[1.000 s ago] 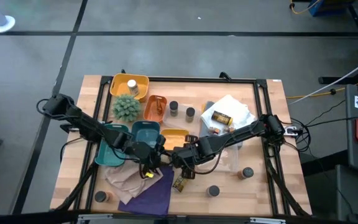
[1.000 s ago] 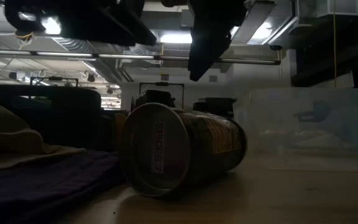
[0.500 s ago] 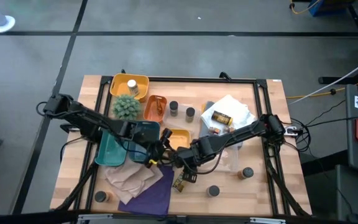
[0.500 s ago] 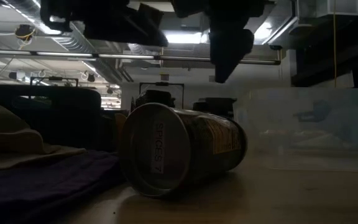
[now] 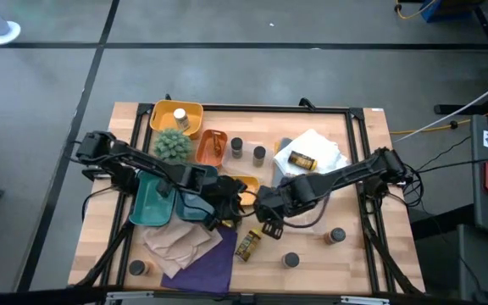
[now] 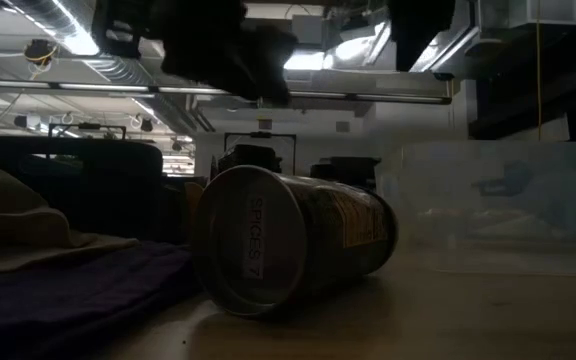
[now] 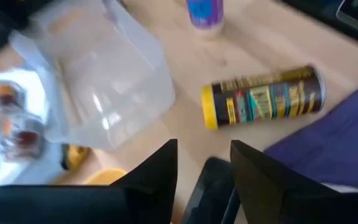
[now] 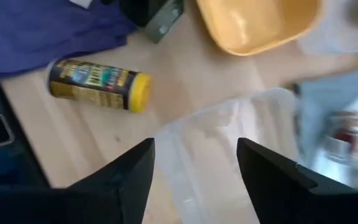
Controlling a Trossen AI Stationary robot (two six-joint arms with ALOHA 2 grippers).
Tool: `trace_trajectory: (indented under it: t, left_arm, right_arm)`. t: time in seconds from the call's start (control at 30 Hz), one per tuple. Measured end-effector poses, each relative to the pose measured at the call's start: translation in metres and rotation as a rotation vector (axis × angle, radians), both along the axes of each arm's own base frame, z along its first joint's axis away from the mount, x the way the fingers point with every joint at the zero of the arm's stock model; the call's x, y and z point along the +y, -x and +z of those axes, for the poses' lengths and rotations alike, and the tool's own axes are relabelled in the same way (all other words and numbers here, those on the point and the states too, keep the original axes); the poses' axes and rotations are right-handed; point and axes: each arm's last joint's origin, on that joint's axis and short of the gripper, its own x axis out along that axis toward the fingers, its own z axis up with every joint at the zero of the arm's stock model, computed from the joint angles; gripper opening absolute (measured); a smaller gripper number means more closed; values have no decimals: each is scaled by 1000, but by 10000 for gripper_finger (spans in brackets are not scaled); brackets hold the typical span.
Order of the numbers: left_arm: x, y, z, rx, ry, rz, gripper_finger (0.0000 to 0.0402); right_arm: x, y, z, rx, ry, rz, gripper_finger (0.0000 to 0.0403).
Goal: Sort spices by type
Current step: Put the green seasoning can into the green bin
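Spice jars: one yellow-lidded jar (image 5: 246,246) lies beside the purple cloth (image 5: 206,261); two grippers, left (image 5: 230,206) and right (image 5: 267,222), hover above it, both open and empty.

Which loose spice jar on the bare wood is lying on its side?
The yellow-lidded jar beside the purple cloth; the two dark-lidded jars nearby stand upright.

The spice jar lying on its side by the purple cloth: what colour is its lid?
Yellow. The spice jar shows its lid best in the left wrist view.
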Motion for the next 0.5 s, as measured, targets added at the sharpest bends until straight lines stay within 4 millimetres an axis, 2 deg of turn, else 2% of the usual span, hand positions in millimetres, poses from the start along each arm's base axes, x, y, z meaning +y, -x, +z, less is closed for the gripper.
trace_trajectory:
  t: [0.2, 0.5]
  left_arm:
    - [-6, -1, -3, 7, -53, 58, 153]
    - [-11, 7, -9, 110, -35, 139, 206]
  right_arm:
    - [4, 14, 13, -47, 112, 2, 230]
    - [6, 18, 13, -29, 141, 11, 230]
